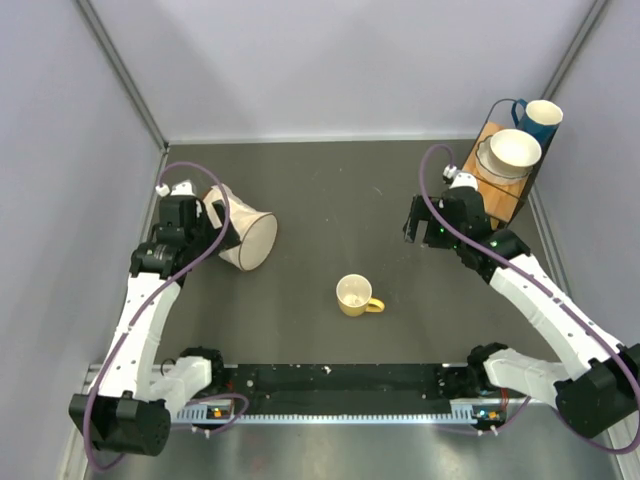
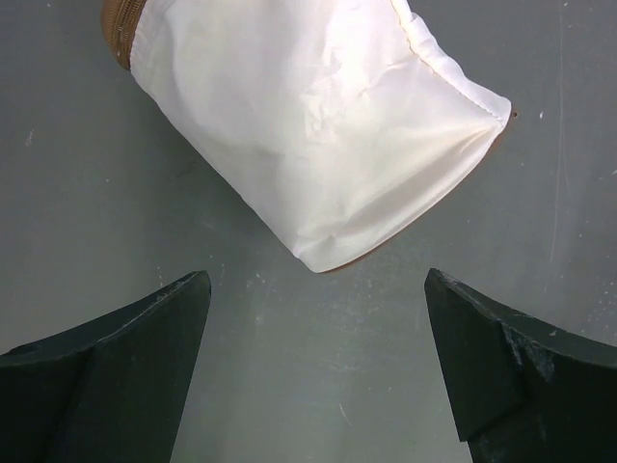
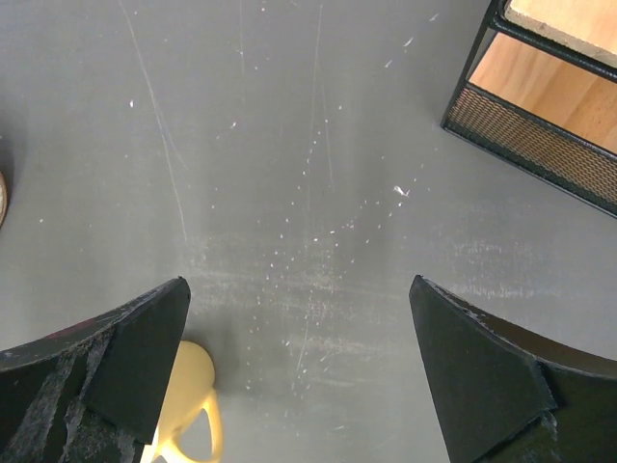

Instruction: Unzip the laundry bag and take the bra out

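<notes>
Soft white cloth laundry bag [image 2: 328, 125] on matt, scratched grey table [image 3: 318, 193].

Work surface: dark grey matte table top [image 1: 330, 190], evenly lit, with soft shadows only. Fine pale scratches and white specks on it show in the right wrist view. Enclosure: plain pale lavender-grey panels, namely back wall [image 1: 340, 60], left wall [image 1: 60, 200] and right wall [image 1: 605, 150], joined by slanting grey metal corner posts [image 1: 120, 70]. Far right corner: small black-framed rack [image 1: 503, 197] with wooden shelves and a mesh side. Near edge: strip of brushed metal [image 1: 330, 450].
</notes>
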You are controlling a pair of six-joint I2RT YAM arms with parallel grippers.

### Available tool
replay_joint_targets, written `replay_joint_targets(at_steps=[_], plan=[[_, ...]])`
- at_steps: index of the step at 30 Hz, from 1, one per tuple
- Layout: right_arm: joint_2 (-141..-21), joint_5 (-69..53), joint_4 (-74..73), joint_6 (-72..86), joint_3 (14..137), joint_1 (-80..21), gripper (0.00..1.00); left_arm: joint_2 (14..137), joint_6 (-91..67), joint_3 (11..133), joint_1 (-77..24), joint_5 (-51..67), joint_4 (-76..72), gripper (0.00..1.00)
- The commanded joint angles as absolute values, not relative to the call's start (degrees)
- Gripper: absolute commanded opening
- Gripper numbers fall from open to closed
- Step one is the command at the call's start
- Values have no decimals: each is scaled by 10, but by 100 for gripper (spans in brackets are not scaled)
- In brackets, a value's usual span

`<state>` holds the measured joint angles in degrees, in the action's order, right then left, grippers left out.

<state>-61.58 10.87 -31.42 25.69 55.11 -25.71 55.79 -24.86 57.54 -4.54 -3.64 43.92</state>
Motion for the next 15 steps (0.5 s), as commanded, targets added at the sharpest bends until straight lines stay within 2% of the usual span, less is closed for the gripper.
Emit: replay_joint_targets(at_steps=[1,7,15], plan=[[-606,108,-276,262,545,-263,99,568,-223,590,-43,-39,435,99],[-610,74,-267,257,547,-262,99,619,-209,629,-42,-50,470,99],[-565,20,-168,254,493,-265,99,717,-229,741,-42,-237,515,99]])
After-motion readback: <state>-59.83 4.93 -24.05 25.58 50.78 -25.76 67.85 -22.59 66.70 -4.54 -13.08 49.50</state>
